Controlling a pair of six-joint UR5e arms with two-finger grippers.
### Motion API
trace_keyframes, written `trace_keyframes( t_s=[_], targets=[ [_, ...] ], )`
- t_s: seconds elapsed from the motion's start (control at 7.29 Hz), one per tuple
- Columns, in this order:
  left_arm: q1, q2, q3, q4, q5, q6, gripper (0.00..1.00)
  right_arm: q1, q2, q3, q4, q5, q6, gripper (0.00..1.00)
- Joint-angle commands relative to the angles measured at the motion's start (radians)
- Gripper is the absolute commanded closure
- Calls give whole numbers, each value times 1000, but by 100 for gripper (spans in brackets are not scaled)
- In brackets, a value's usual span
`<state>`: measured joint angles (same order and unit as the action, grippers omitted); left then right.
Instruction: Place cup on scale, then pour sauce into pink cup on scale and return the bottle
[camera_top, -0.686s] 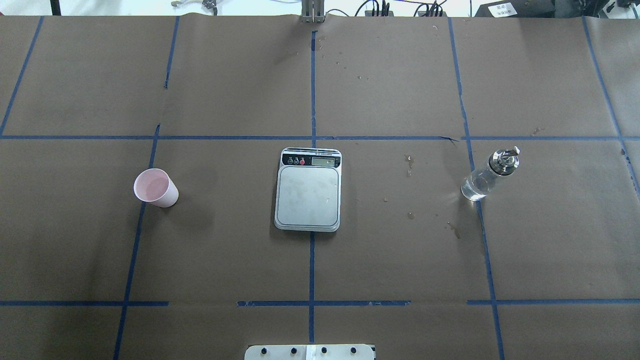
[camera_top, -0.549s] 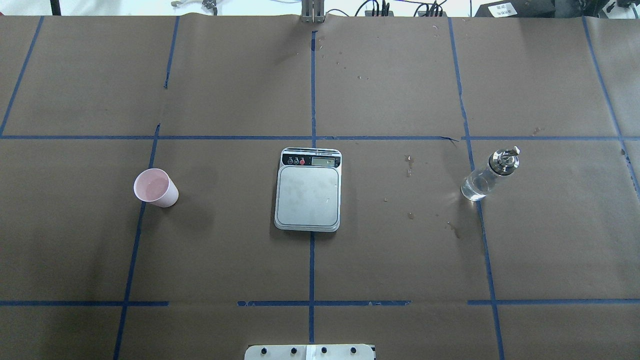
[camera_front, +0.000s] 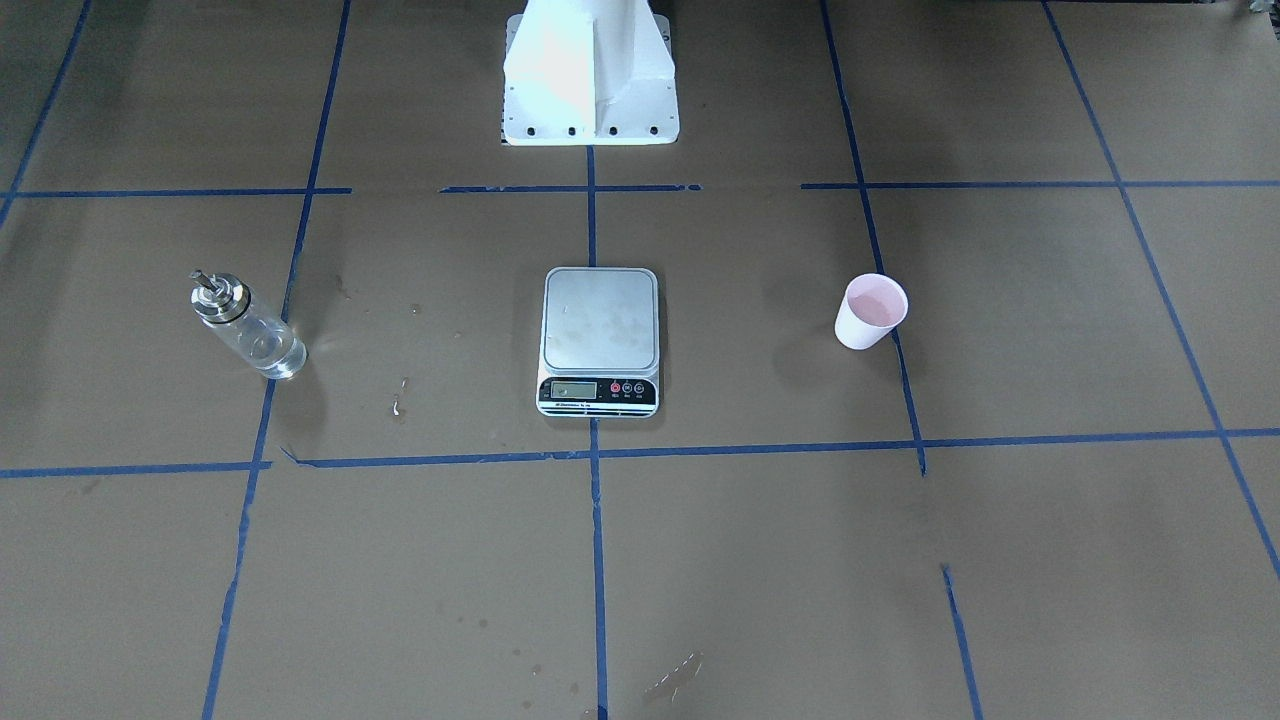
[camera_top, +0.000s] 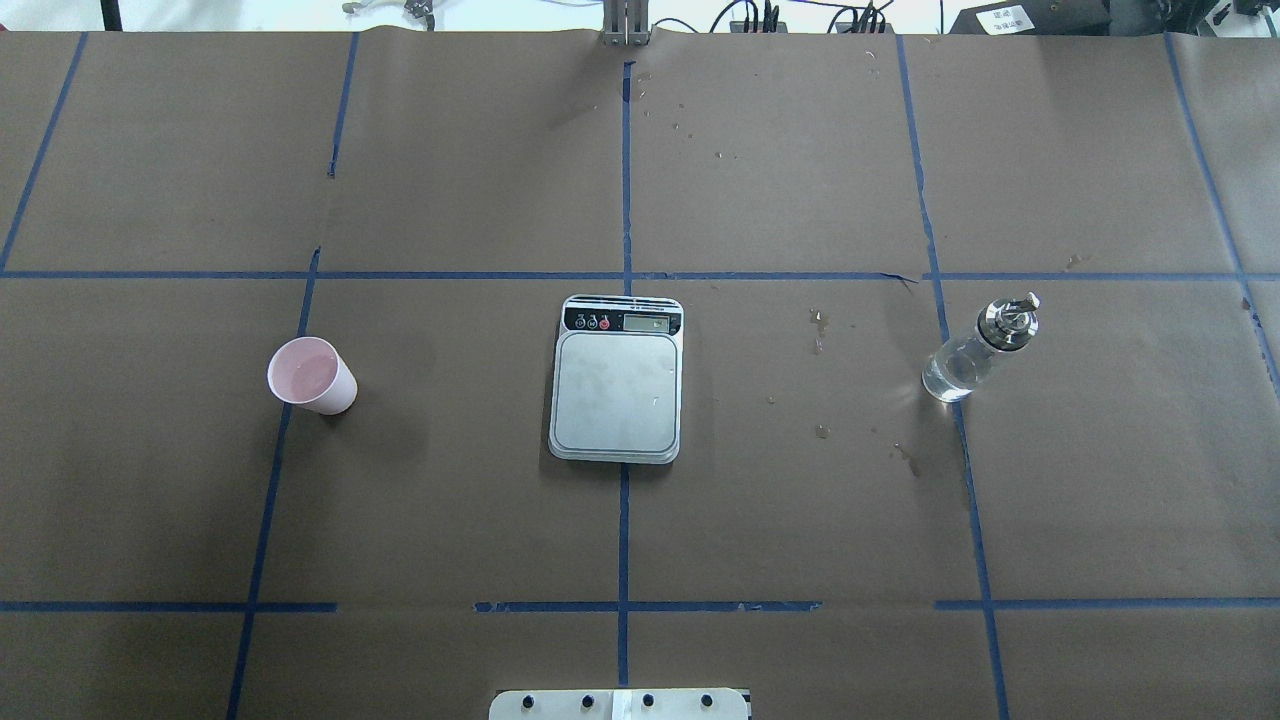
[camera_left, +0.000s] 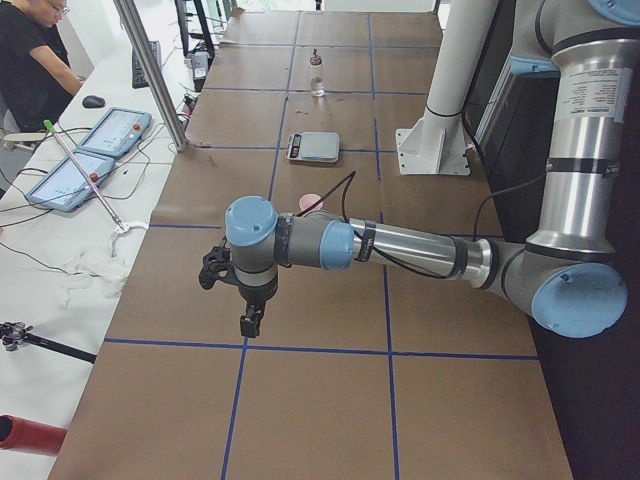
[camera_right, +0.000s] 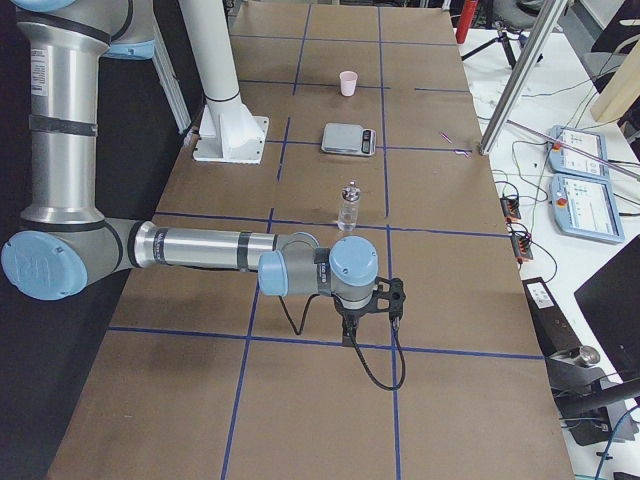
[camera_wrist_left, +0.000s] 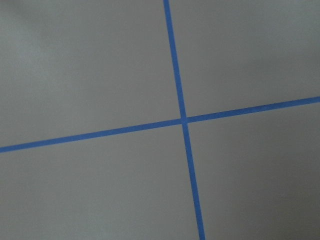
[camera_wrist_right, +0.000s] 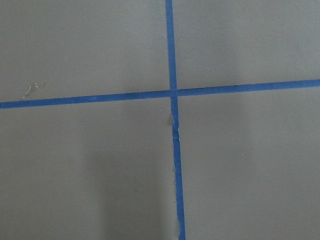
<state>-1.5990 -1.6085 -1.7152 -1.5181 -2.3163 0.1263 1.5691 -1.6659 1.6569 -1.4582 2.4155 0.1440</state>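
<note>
The pale pink cup (camera_top: 312, 375) stands upright on the brown table, left of the scale; it also shows in the front view (camera_front: 872, 311). The scale (camera_top: 616, 390) lies at the table's middle with its silver platform bare. The clear glass bottle (camera_top: 975, 352) with a metal spout stands upright to the right, holding clear sauce. My left gripper (camera_left: 250, 320) hangs over the table well beyond the cup, seen only in the left side view. My right gripper (camera_right: 348, 338) hangs beyond the bottle (camera_right: 348, 207), seen only in the right side view. I cannot tell whether either is open or shut.
The white robot pedestal (camera_front: 590, 70) stands at the table's near edge behind the scale. Blue tape lines grid the brown table cover. Small wet spots (camera_top: 820, 330) lie between scale and bottle. A side bench with tablets (camera_left: 100, 140) and a person (camera_left: 30, 60) lies beyond the far edge.
</note>
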Motion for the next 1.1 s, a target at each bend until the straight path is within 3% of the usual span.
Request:
trace_keyframes(
  t_s=[0.0,0.41,0.69,0.96],
  targets=[
    [5,-5,-12,-87,-29,-29,0,0,8,1,-2,1,0,0],
    [109,-44,-20,-157,-75,-138,0,0,23,3,15,14,2,0],
    [261,-44,-162,-163,-65,-520,0,0,51,-54,15,14,16,0],
    [387,-44,-254,-162,27,-803,0,0,51,-55,16,14,14,0]
  ],
)
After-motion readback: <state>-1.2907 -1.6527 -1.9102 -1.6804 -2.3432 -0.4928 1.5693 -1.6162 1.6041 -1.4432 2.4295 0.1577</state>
